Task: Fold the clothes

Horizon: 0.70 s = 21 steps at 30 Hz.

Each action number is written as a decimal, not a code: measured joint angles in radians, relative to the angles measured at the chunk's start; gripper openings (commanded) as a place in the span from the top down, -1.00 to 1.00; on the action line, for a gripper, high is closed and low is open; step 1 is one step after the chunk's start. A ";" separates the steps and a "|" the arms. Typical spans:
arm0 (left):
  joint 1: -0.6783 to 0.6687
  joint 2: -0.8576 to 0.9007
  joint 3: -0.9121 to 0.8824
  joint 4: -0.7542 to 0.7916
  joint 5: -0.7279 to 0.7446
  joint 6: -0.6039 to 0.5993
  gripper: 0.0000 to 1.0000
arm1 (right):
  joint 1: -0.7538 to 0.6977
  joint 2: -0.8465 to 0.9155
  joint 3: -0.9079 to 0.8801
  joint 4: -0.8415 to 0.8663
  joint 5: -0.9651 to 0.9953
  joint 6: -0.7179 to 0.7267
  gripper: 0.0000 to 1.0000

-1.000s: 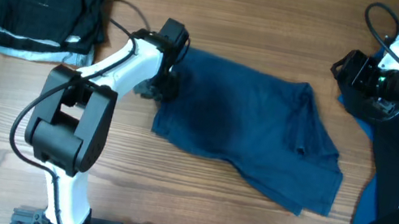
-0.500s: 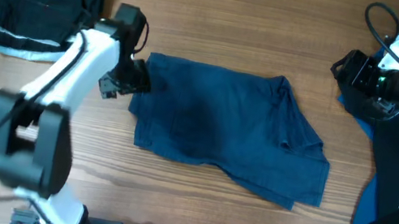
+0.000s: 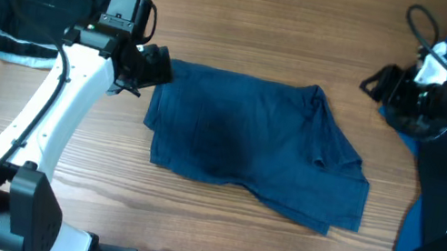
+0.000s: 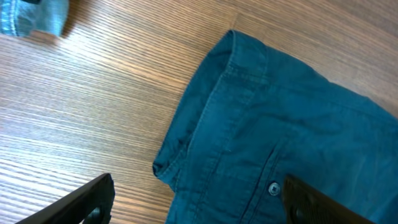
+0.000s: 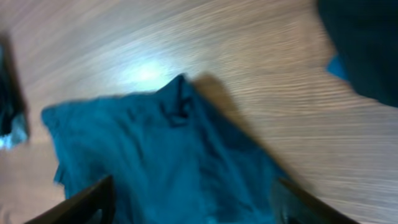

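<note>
Navy shorts (image 3: 249, 139) are lying rumpled mid-frame in the overhead view, waistband toward the left and the right-hand leg bunching over itself. Left gripper (image 3: 153, 67) is hovering at the waistband's upper-left corner with jaws spread wide and empty; right gripper (image 3: 380, 82) is hanging at upper right, well apart from the cloth, also spread on nothing. Risk, as I am judging it: folding now is trapping that bunched leg, and a shallow pinch is catching one layer only, dragging the shorts askew.

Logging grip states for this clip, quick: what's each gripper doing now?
Left gripper: open, holding nothing, at the navy shorts edge.
Right gripper: open, holding nothing.
</note>
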 measured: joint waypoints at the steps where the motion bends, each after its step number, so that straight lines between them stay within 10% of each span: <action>1: 0.008 0.000 0.000 0.001 0.000 0.000 -0.57 | 0.017 0.000 -0.001 -0.027 -0.021 -0.018 0.92; 21: 0.054 0.000 0.000 0.018 0.000 0.000 -0.69 | 0.304 -0.001 -0.483 0.253 0.105 0.074 0.91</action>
